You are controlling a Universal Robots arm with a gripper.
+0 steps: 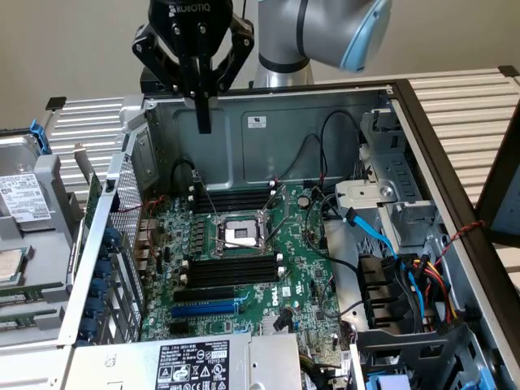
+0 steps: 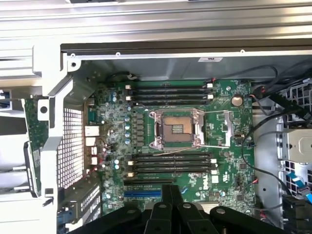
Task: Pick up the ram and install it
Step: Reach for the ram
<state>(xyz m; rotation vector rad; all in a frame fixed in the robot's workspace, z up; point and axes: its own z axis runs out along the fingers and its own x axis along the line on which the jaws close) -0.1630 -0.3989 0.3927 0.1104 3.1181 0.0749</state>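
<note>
Above the open computer case [image 1: 236,158], the ROBOTIQ-branded tool [image 1: 203,120], pressed together on nothing.

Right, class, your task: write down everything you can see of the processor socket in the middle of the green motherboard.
The processor socket is a square frame of silver-looking metal around a darker square centre, with thin metal levers running along its sides. It lies flat on the green motherboard inside the open computer case, between two banks of long black memory slots. Nothing rests on it. The shut gripper hangs above the case's back wall, apart from the socket.
</note>
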